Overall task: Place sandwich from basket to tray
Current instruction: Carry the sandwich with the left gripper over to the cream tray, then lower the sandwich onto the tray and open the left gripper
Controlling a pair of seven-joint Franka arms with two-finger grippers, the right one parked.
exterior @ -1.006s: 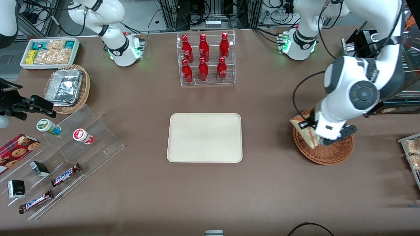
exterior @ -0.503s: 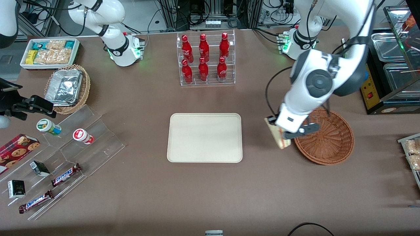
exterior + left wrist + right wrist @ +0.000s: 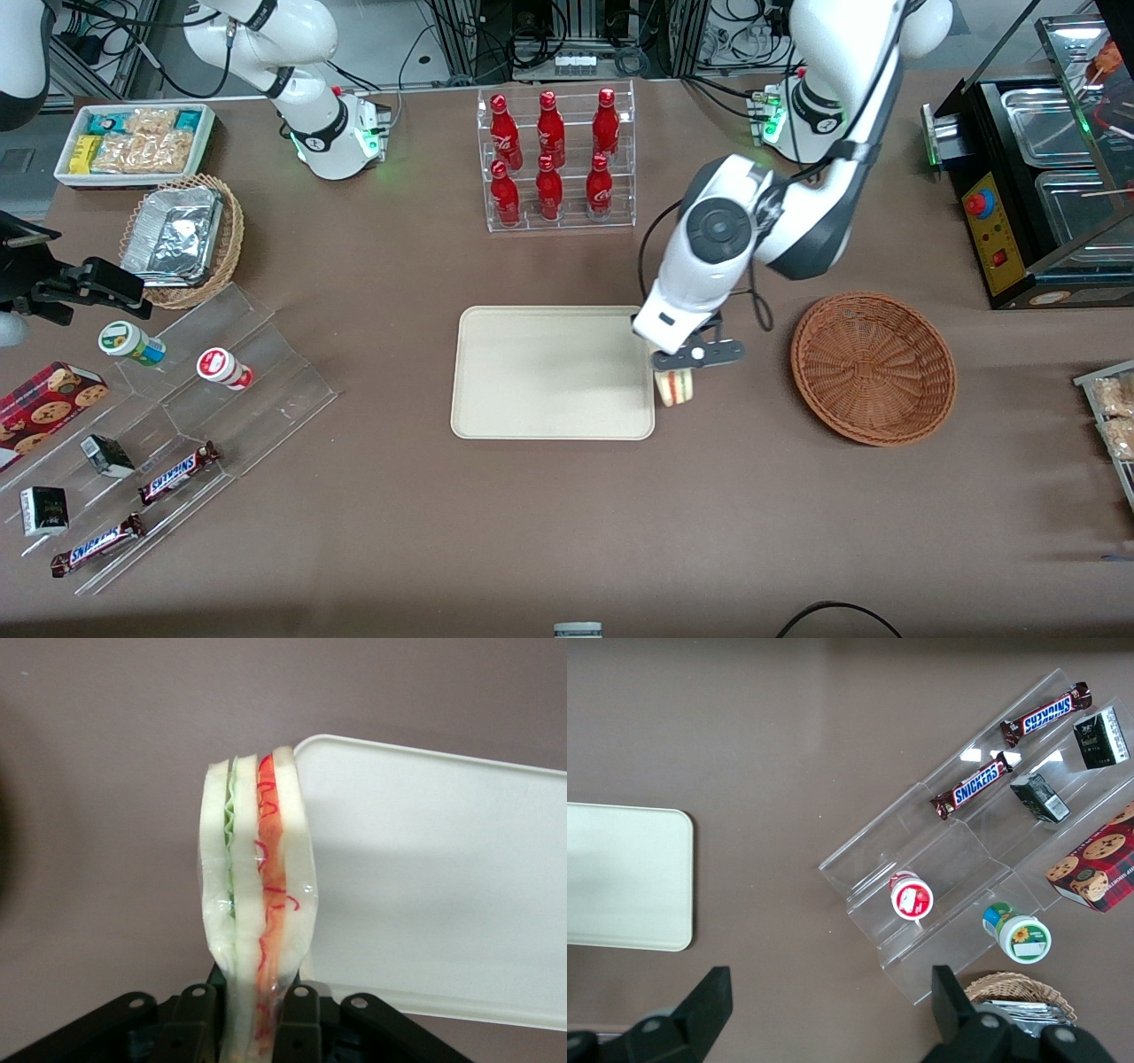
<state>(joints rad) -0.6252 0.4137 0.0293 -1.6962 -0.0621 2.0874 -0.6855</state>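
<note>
My left gripper (image 3: pixel 675 372) hangs above the table just beside the tray's edge that faces the basket, shut on the sandwich (image 3: pixel 677 388). In the left wrist view the sandwich (image 3: pixel 257 877) is a wrapped wedge of white bread with green and orange-red filling, pinched between the black fingers (image 3: pixel 299 1019). The cream tray (image 3: pixel 532 390) (image 3: pixel 443 886) lies bare in the middle of the table. The reddish-brown woven basket (image 3: pixel 873 368) sits toward the working arm's end, with nothing in it.
A clear rack of red bottles (image 3: pixel 555 159) stands farther from the front camera than the tray. Toward the parked arm's end are an acrylic stepped stand (image 3: pixel 195 390) with snacks, a tan wicker basket with a foil container (image 3: pixel 182 239) and a white bin of packets (image 3: pixel 133 142).
My gripper has carried the sandwich down from above the basket and sideways across the table to the tray's edge. The basket now holds nothing.
</note>
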